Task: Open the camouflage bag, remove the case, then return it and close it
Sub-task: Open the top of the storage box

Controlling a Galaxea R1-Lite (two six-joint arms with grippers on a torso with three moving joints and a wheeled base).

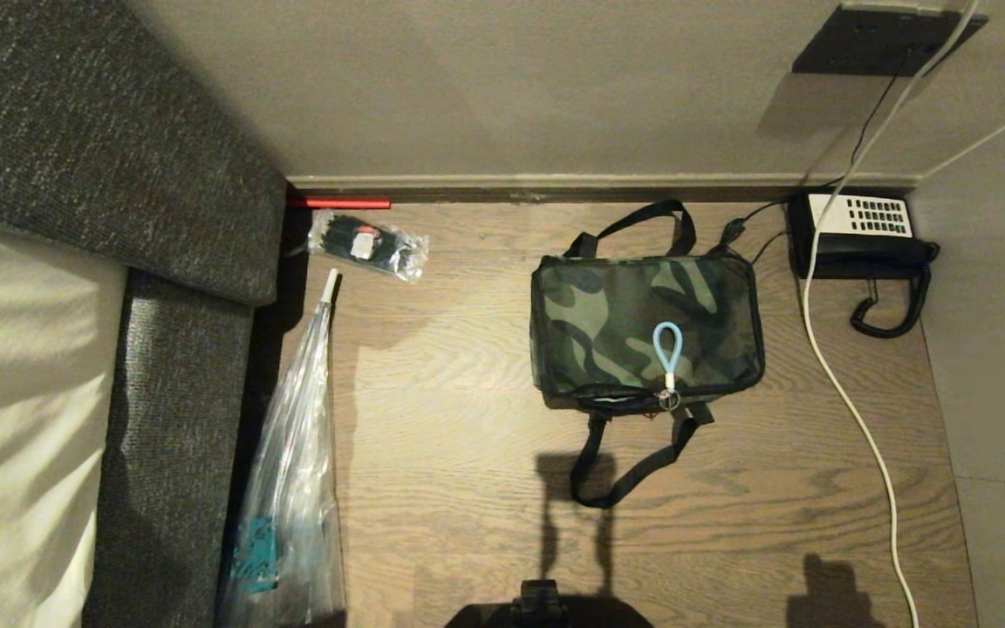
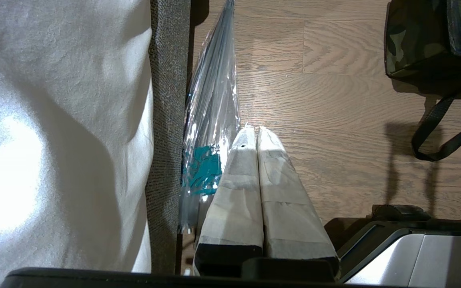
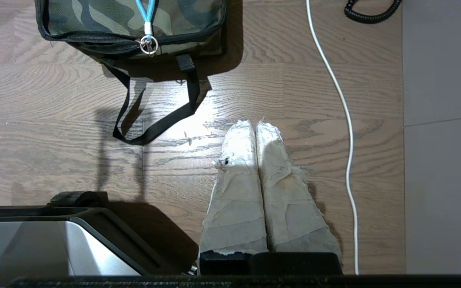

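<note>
The camouflage bag [image 1: 646, 327] lies zipped shut on the wood floor in the head view, with black strap handles at its near and far sides. A light-blue loop [image 1: 667, 349] on the zipper pull rests on its lid. The case is hidden. Neither arm shows in the head view. My left gripper [image 2: 253, 130] hangs shut over the floor beside a clear plastic umbrella, with a corner of the camouflage bag [image 2: 426, 44] off to one side. My right gripper [image 3: 253, 124] is shut and empty above the floor, short of the bag [image 3: 130, 20] and its near strap [image 3: 154, 128].
A dark fabric sofa [image 1: 119, 174] with a white cover borders the left. A clear plastic umbrella lies along it, and a small packet [image 1: 367, 244] near the wall. A black telephone [image 1: 860, 235] sits at the back right, and a white cable [image 1: 851, 410] runs down the floor.
</note>
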